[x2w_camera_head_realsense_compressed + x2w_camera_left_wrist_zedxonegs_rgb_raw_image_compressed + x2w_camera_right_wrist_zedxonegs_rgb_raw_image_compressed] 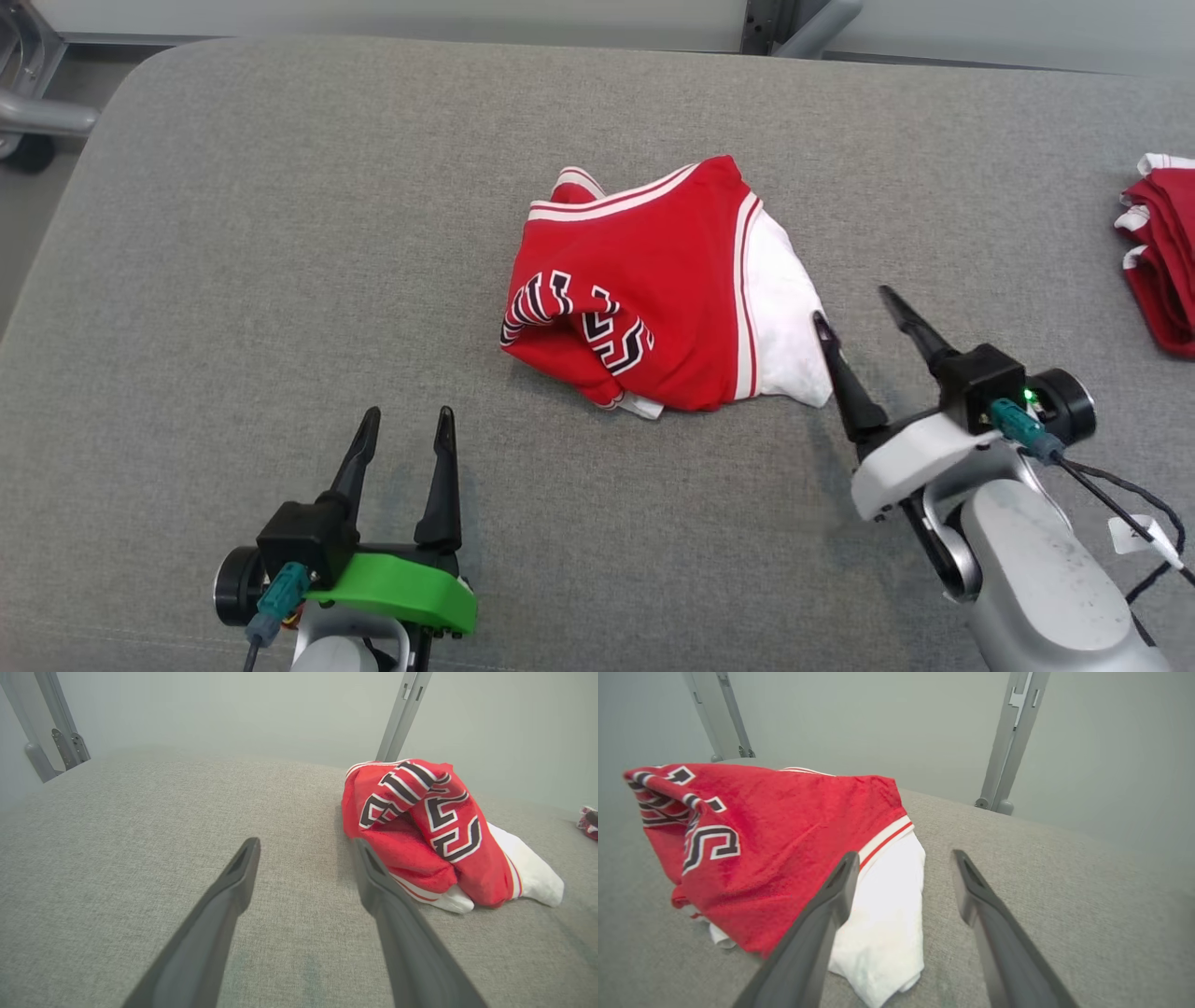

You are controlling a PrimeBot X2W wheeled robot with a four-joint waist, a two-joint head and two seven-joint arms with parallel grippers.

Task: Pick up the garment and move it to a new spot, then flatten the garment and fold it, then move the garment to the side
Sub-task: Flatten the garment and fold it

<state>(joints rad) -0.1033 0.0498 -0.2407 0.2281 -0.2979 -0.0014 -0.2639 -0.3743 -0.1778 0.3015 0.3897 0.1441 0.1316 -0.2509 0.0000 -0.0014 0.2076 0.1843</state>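
The garment (653,289) is a red jersey with white stripes, black-and-white lettering and a white side panel, lying bunched in the middle of the grey padded table (280,233). My right gripper (854,306) stands open just right of the white panel, its left finger tip close to the cloth edge, with nothing between the fingers. In the right wrist view the garment (784,849) lies ahead and left of the open right gripper (903,858). Near the table's front left, my left gripper (409,415) is open, well clear of the garment (434,830), which lies ahead and right of the left gripper (306,847).
Another red and white cloth (1162,252) lies folded at the table's right edge. Grey metal frame posts (402,716) stand behind the table's far edge. A black cable and white tag (1139,532) hang beside my right forearm.
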